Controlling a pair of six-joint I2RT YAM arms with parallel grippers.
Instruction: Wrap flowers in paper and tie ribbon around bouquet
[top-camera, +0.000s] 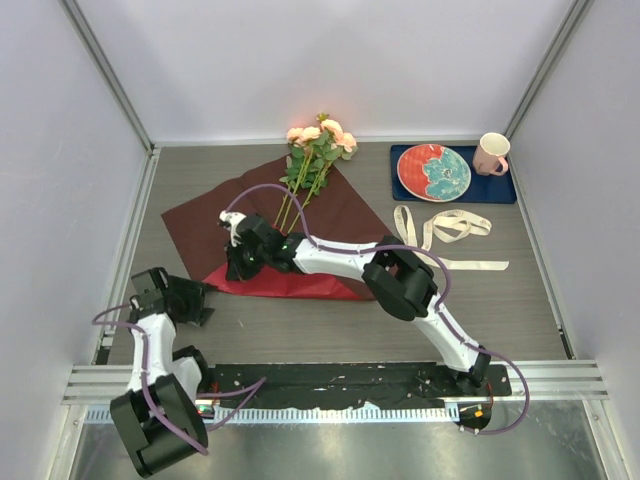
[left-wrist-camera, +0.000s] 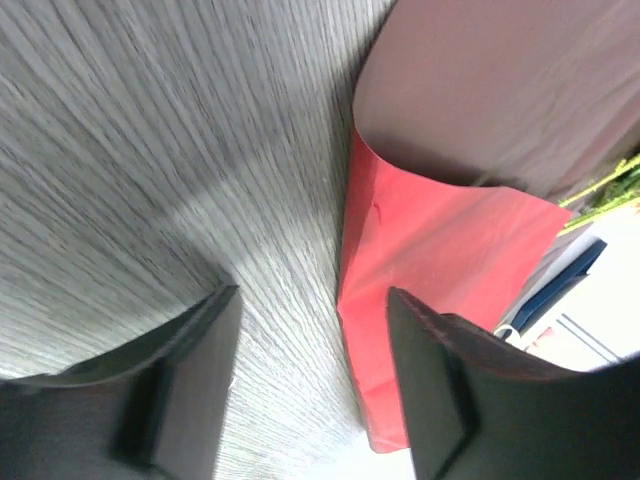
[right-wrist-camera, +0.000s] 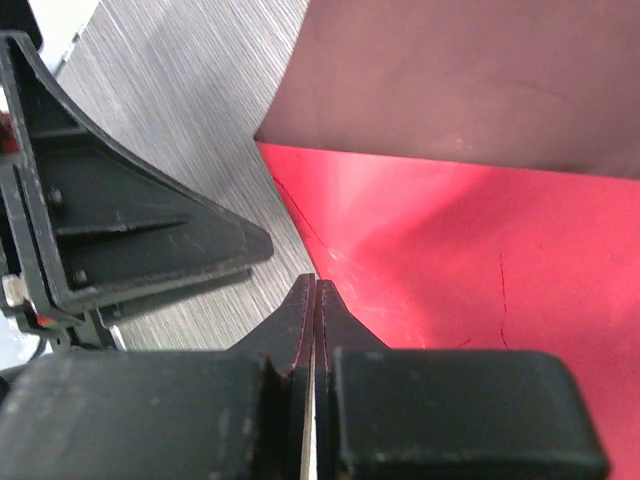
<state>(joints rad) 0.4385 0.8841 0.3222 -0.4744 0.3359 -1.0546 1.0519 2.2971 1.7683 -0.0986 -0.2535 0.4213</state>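
The dark red paper (top-camera: 340, 215) lies spread on the table, its near edge folded over into a bright red flap (top-camera: 300, 283). The flowers (top-camera: 318, 140), peach-pink roses, rest on its far corner with their stems pointing toward me. The cream ribbon (top-camera: 450, 225) lies looped to the right of the paper. My right gripper (top-camera: 237, 262) reaches across to the flap's left end. It is shut (right-wrist-camera: 314, 285), its tips at the flap's edge (right-wrist-camera: 480, 260); no paper shows between the pads. My left gripper (top-camera: 205, 308) is open (left-wrist-camera: 312, 293) over bare table, just left of the flap (left-wrist-camera: 430, 250).
A red and teal plate (top-camera: 433, 172) sits on a dark blue mat (top-camera: 500, 188) at the back right, with a pink mug (top-camera: 491, 153) beside it. Pale walls close in the table on three sides. The left gripper's fingers (right-wrist-camera: 150, 225) sit close beside the right gripper.
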